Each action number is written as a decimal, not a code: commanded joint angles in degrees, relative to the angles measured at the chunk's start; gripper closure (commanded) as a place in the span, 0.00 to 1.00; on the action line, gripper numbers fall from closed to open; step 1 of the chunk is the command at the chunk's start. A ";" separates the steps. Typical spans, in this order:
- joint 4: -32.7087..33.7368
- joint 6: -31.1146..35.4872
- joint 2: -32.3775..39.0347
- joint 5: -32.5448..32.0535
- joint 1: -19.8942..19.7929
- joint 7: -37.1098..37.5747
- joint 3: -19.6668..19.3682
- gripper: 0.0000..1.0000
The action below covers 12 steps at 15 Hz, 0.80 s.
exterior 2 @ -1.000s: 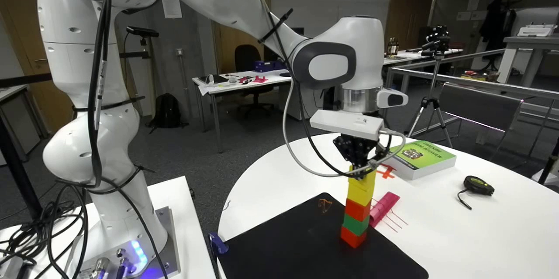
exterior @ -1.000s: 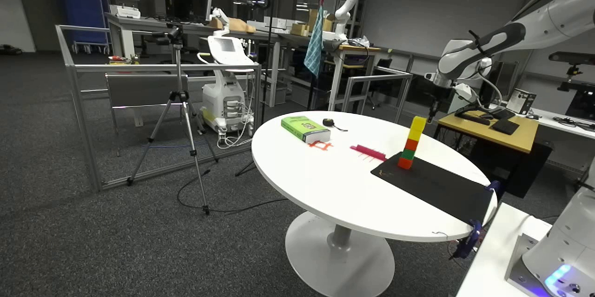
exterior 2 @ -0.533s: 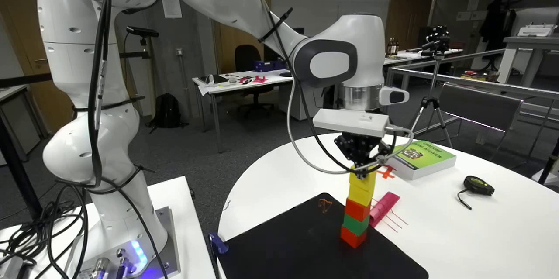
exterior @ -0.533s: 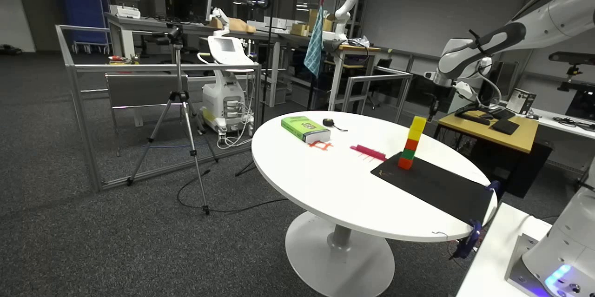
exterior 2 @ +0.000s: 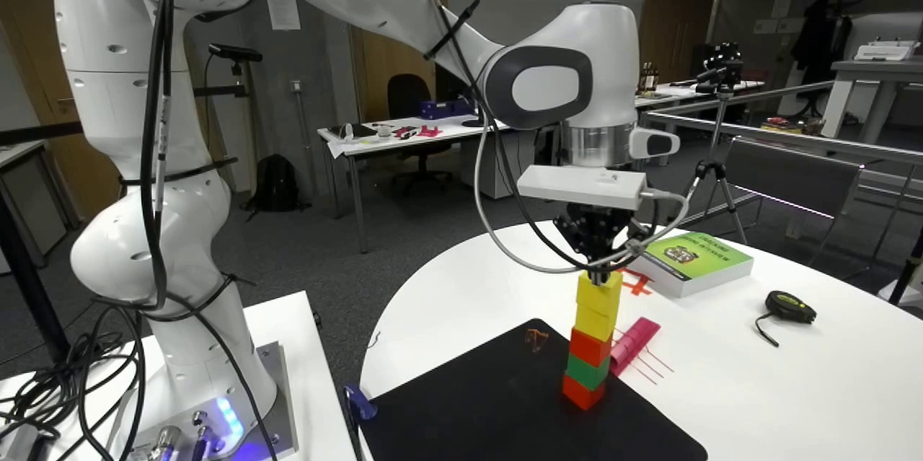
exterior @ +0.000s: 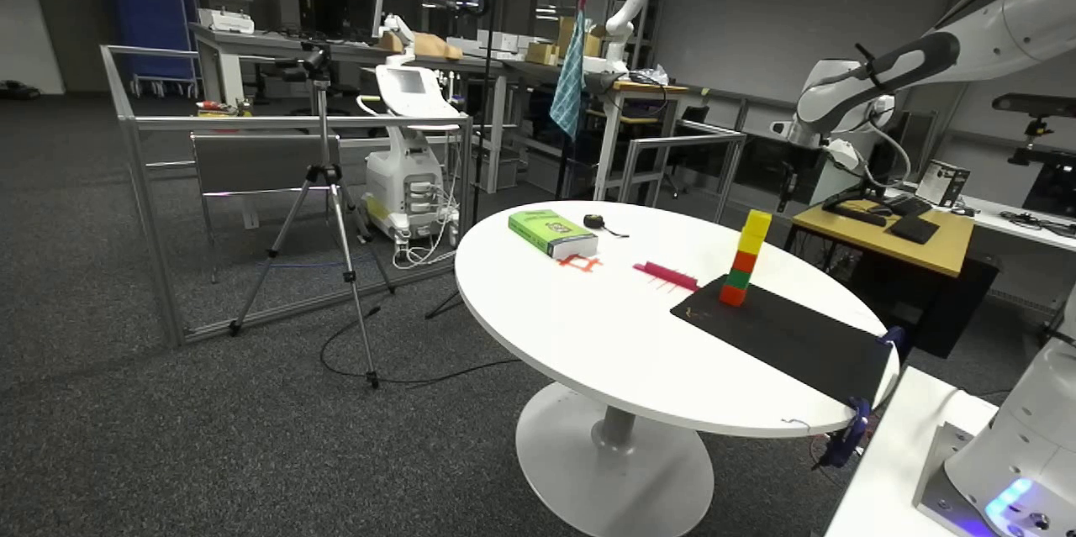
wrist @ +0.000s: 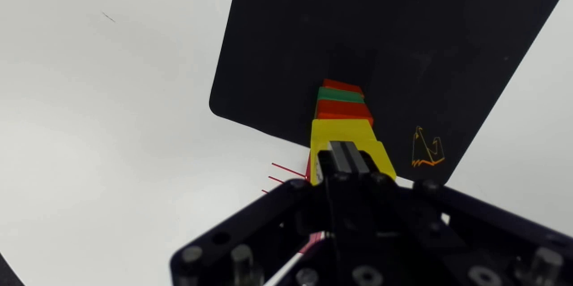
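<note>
A tower of several stacked cubes, leaning slightly, stands on the black mat (exterior 2: 497, 403). From the bottom it goes red, green (exterior 2: 586, 371), red (exterior 2: 590, 347), then two yellow cubes (exterior 2: 595, 321), the top one set a little askew. My gripper (wrist: 348, 157) is shut, its grey pads pressed together with nothing between them. In an exterior view the gripper (exterior 2: 598, 278) overlaps the top yellow cube. A gap separates the gripper (exterior: 785, 204) from the yellow top (exterior: 756, 226) in an exterior view. The wrist view has the fingers hiding part of the upper yellow cube.
Beside the mat lies a pink ridged piece (exterior 2: 634, 345) with thin red lines. Farther off on the round white table (exterior: 580, 327) are a green book (exterior 2: 696, 259), red crossed strips (exterior: 580, 263) and a tape measure (exterior 2: 791, 306). Blue clamps (exterior: 847, 434) grip the table edge.
My gripper has risen a little and drawn slightly away from the top of the tower, still shut. The cubes stand where they were.
</note>
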 commanded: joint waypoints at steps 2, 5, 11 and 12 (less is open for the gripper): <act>2.15 -11.08 -6.20 1.01 -0.47 -1.16 -0.43 1.00; 4.36 -17.92 -9.36 3.47 -0.19 -0.69 -1.17 1.00; 7.91 -21.97 -13.06 8.56 0.29 0.87 -2.89 1.00; 8.09 -21.34 -13.51 8.85 0.31 0.97 -3.11 1.00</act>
